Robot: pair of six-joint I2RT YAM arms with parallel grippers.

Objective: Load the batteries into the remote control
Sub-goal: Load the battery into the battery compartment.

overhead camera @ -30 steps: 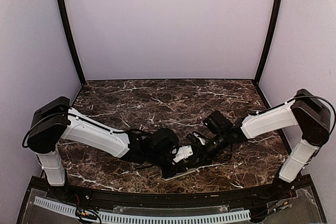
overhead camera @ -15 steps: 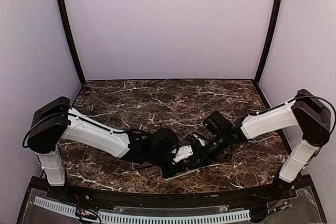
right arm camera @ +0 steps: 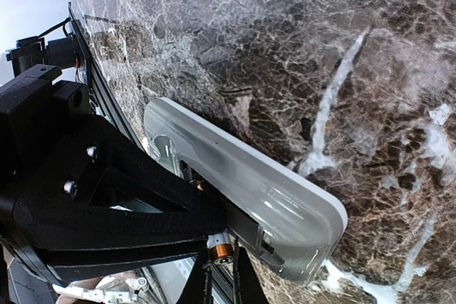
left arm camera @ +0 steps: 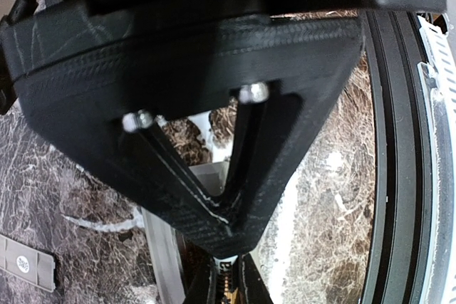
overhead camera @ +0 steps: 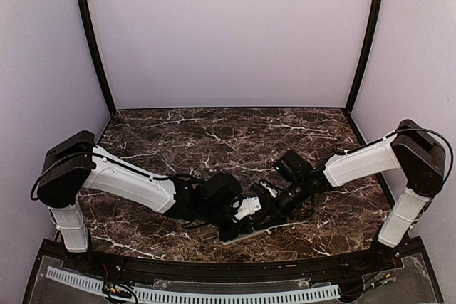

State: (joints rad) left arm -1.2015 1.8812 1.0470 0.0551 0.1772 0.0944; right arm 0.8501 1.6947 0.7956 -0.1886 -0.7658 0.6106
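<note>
Your remote control [right arm camera: 242, 176] is a long, pale grey bar with round corners. It lies flat on the marble table [right arm camera: 399, 105], near the front edge. Your right gripper [right arm camera: 222, 267] pinches a battery [right arm camera: 223, 250] with a coppery end, right at the remote. Your left gripper [left arm camera: 229, 222] is closed, with its tips at the remote. Only the wrist cameras show the battery; from above, the arms hide it.
</note>
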